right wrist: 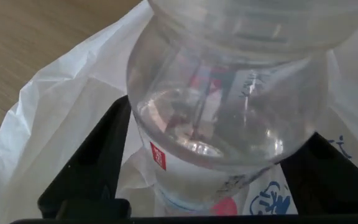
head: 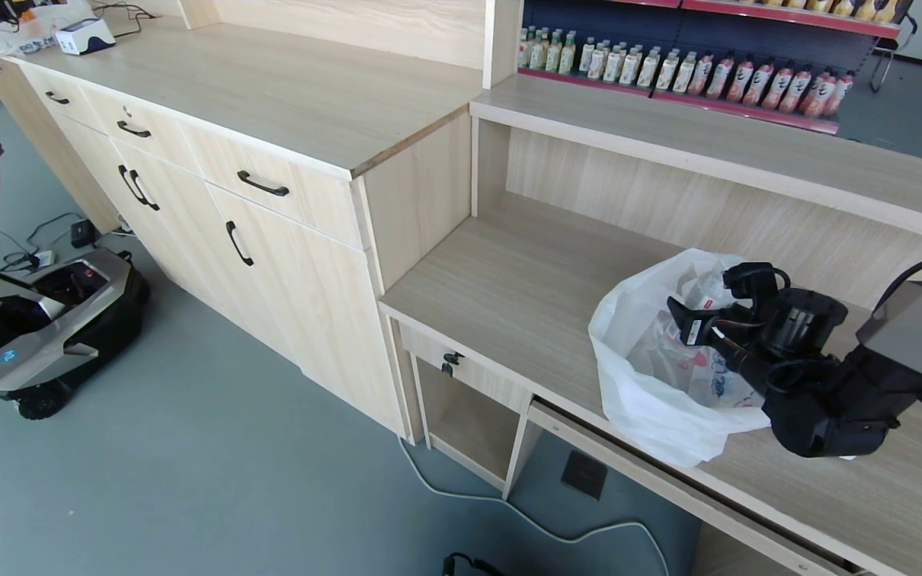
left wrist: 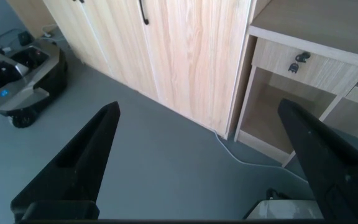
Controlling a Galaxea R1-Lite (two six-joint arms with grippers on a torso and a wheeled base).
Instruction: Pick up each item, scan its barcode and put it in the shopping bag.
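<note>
A white plastic shopping bag stands open on the lower wooden counter. My right gripper is at the bag's mouth, opening around a clear plastic bottle with a red and white label. The bottle sits between the two black fingers directly above the white bag. My left gripper is open and holds nothing. It hangs over the grey floor in front of the cabinet.
A tall cabinet with black-handled drawers and doors stands to the left of the counter. Behind the counter, a shelf holds a row of drink bottles. A grey wheeled machine and cables lie on the floor at left.
</note>
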